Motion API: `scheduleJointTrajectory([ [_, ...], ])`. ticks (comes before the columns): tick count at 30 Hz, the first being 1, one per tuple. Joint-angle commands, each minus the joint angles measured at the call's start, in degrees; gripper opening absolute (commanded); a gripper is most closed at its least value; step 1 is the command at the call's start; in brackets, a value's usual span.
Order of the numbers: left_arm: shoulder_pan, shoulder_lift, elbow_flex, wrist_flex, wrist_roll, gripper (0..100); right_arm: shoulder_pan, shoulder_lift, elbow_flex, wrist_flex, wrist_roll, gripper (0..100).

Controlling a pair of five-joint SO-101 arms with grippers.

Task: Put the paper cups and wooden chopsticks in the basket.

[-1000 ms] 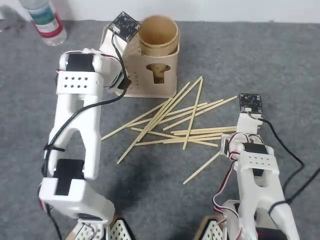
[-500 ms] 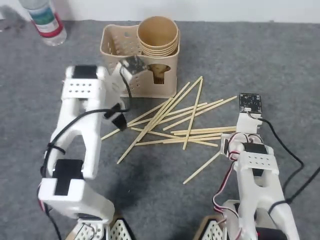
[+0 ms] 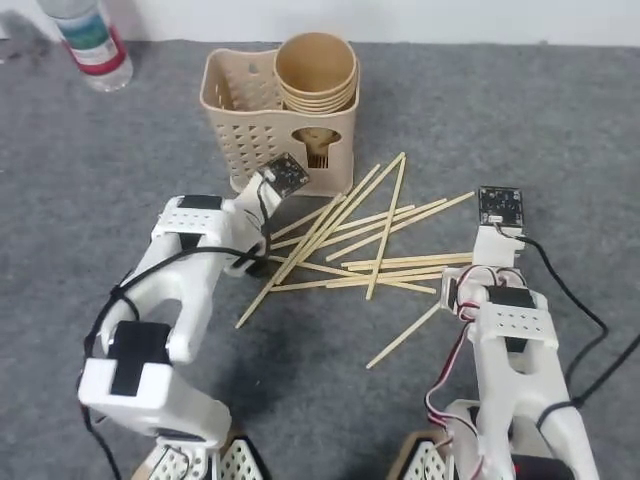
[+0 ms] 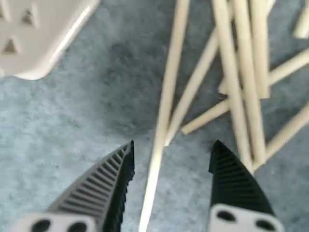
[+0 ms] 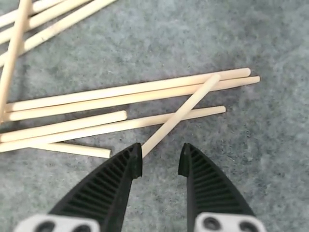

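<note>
Chopsticks [image 3: 350, 245] of pale wood lie crisscrossed in a loose heap at the middle of the table [image 3: 560, 130], none yet in the basket [image 3: 240, 140], which stands just beyond them toward the far edge. The paper cups [image 3: 316, 70] sit nested in a stack in one of its compartments, so that part of the job looks done. The left gripper [image 4: 174, 145] is low over the heap's end nearest the basket. Its jaws are spread wide with a single chopstick [image 4: 164, 111] running between them, a stance suited to closing on that one stick apart from its neighbours. The right gripper [image 5: 160, 149] hangs at the heap's opposite end, jaws parted more narrowly and holding nothing, with the tip of a slanted chopstick [image 5: 181, 113] just ahead of the gap. A plastic bottle [image 3: 90, 40] stands in the far left corner.
</note>
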Motion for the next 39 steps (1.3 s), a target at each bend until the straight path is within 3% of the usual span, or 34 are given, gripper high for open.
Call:
scheduleJointTrajectory([
  [1,-0.2,-2.7,-0.3,-0.9,1.0,24,-0.2,-1.7,-0.3,-1.0,0.8,14.3],
  [7,0.0,-2.6,-1.4,0.4,1.0,24,-0.2,-1.7,-0.3,-0.9,0.9,14.1],
  [13,-0.5,3.3,-12.4,13.2,1.0,24,-0.2,-1.7,-0.3,-0.8,0.9,14.1],
  [18,-0.8,12.7,-21.2,21.7,-3.2,24,-0.2,-1.7,-0.3,-0.8,0.9,14.1],
  [24,-0.8,15.7,-22.6,22.8,-8.4,16,-0.2,-1.6,-0.3,-0.8,0.9,14.1],
  [39,-0.8,15.6,-22.9,22.9,-9.5,4,-0.2,-1.6,-0.3,-0.9,0.9,14.1],
])
